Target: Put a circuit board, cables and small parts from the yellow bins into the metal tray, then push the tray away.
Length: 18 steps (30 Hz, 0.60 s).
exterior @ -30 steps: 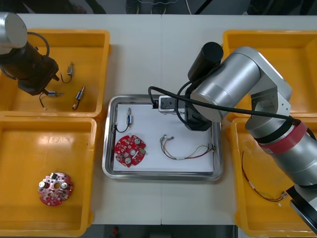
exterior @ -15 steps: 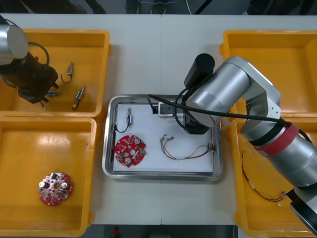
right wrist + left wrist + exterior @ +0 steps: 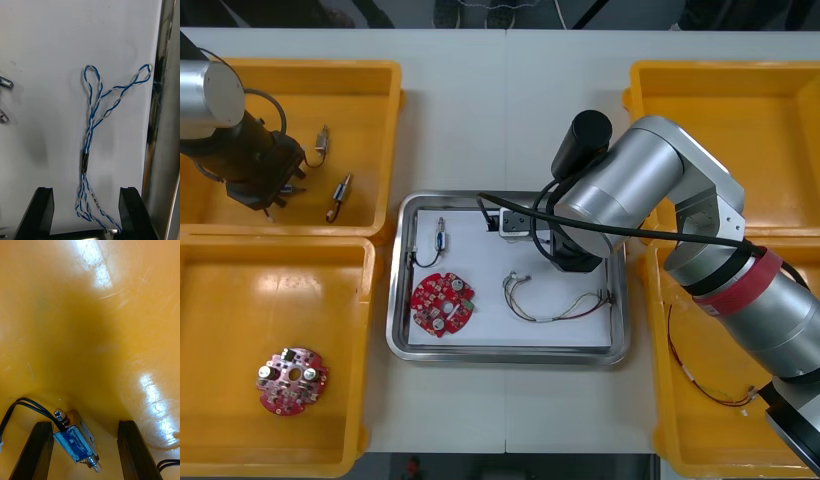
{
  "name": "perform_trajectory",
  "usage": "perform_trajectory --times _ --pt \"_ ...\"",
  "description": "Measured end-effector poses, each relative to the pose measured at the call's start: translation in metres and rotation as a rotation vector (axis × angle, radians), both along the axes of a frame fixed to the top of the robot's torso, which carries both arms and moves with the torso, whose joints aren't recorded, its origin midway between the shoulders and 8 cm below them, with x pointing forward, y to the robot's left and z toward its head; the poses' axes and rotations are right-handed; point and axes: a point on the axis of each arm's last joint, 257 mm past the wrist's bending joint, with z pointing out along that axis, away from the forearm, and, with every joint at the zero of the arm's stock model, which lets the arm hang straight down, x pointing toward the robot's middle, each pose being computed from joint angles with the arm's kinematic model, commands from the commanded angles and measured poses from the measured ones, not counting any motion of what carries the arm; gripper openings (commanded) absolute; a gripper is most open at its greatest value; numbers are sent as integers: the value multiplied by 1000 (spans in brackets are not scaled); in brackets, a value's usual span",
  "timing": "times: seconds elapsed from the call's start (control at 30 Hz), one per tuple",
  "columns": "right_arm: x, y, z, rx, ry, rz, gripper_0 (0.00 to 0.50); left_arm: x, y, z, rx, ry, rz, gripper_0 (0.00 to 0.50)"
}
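Note:
In the right wrist view my right gripper [image 3: 85,189] stands open over the white inside of the metal tray [image 3: 505,352]. A twisted blue and white cable [image 3: 90,123] lies flat on it between the fingers, and neither finger presses it. In the front view the right arm [image 3: 620,190] covers that spot at the tray's far right. The tray also holds a red circuit board [image 3: 442,303], a small metal part [image 3: 440,237] and a red and yellow cable [image 3: 555,302]. My left gripper [image 3: 84,423] is open low in the far left yellow bin [image 3: 380,110], with a blue-bodied small metal part [image 3: 75,444] between its fingers.
A second circuit board [image 3: 292,380] lies in the near left bin [image 3: 240,270]. More small metal parts [image 3: 340,195] sit in the far left bin. A red cable [image 3: 710,385] lies in the near right bin [image 3: 658,420]. The tray's shiny rim [image 3: 165,112] runs beside one right finger.
The right gripper has opened and let go of the blue and white cable, which now lies in the tray. The left gripper has shifted slightly within the far left bin.

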Motion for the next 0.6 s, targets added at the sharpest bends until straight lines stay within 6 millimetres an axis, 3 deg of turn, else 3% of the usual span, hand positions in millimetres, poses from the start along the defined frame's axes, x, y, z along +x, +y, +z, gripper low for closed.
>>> perform_trajectory --times 0.43,0.47,0.5,0.53,0.6 --pt "-6 3 7 7 -2 -9 500 0 0 -1 4 1 -2 500" --pt "-9 3 9 2 0 -7 500 0 0 -1 7 2 -4 409" --pt "-11 2 10 -4 3 -6 500 0 0 -2 12 3 -6 32" --pt "-16 1 12 -16 11 -7 500 -1 0 -3 15 5 -8 1" --pt "-23 -4 15 -40 26 -11 500 -1 -1 -3 20 7 -11 0"
